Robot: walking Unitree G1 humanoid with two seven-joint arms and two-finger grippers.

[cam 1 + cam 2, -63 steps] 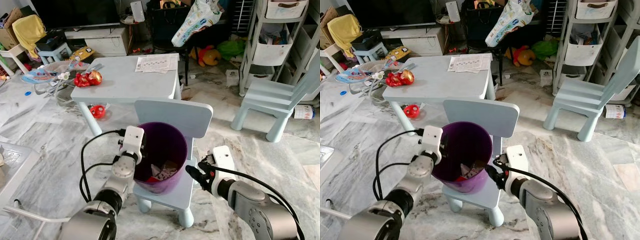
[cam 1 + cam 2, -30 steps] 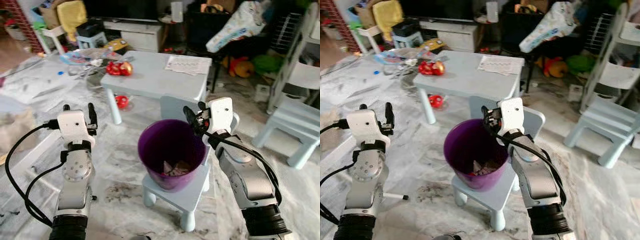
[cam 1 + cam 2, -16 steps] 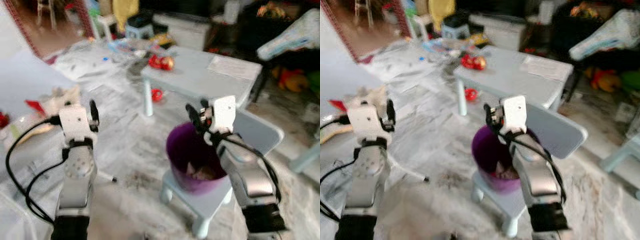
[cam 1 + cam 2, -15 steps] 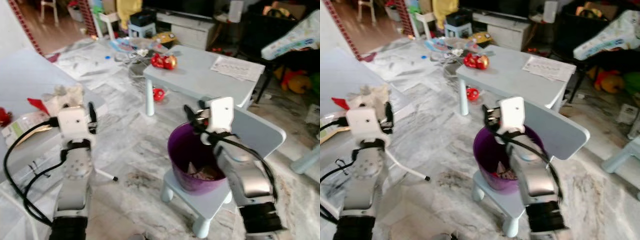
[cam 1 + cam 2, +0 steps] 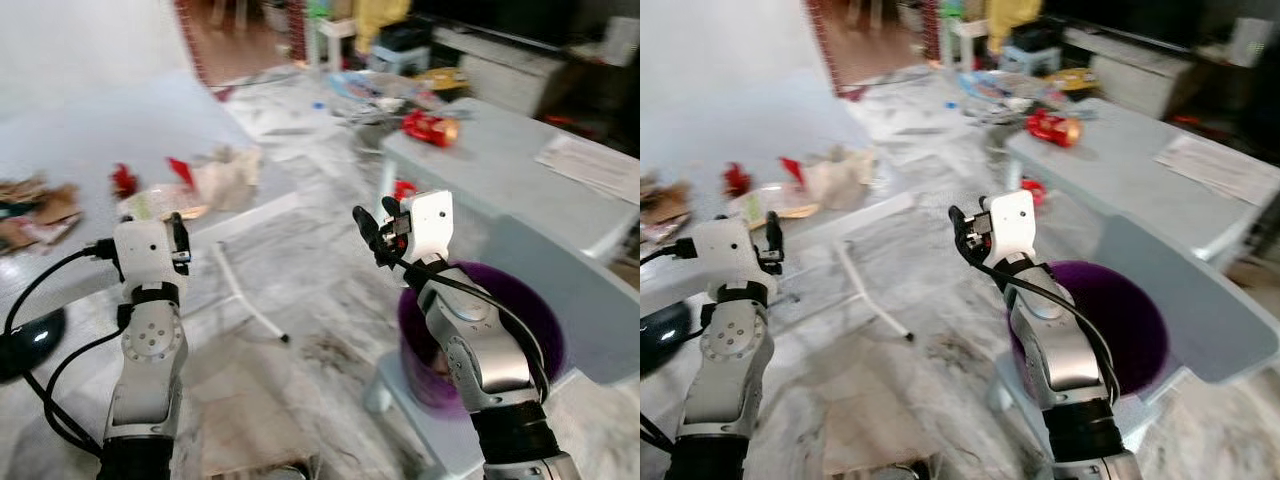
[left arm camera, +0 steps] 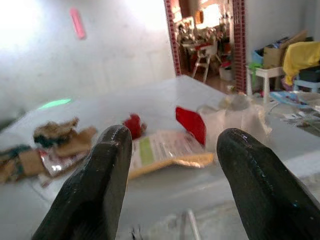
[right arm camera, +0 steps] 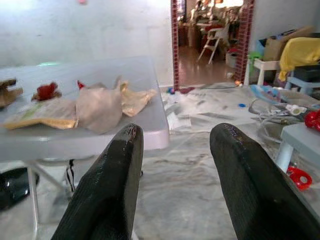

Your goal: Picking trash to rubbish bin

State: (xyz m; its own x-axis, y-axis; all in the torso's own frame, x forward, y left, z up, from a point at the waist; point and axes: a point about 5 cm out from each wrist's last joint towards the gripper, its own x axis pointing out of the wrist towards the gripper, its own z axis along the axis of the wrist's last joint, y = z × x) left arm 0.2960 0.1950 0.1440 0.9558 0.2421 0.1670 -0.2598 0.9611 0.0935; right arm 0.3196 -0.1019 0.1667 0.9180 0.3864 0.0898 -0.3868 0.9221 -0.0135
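The purple bin point(image 5: 520, 330) stands on a light blue chair point(image 5: 570, 290) at the right, and scraps showed inside it earlier. On a white table point(image 5: 90, 150) at the left lies trash: a pale crumpled bag point(image 5: 228, 172), red wrappers point(image 5: 124, 180), a flat packet point(image 6: 160, 150) and brown crumpled paper point(image 6: 60, 135). My left gripper point(image 6: 175, 137) is raised and open, with nothing held, pointing at that trash from short of the table. My right gripper point(image 5: 375, 218) is raised beside the bin's near rim, open and holding nothing.
A small light blue table point(image 5: 500, 160) carries a red toy point(image 5: 430, 127) and papers point(image 5: 590, 165). A white table leg stands and flat cardboard point(image 5: 240, 420) lies on the marble floor. A black object point(image 5: 25, 345) sits at the far left. Behind is a brick-framed doorway point(image 7: 210, 30).
The view has swung left: the white table with trash has come into sight and the bin now sits at the right. Both arms stay raised and open.
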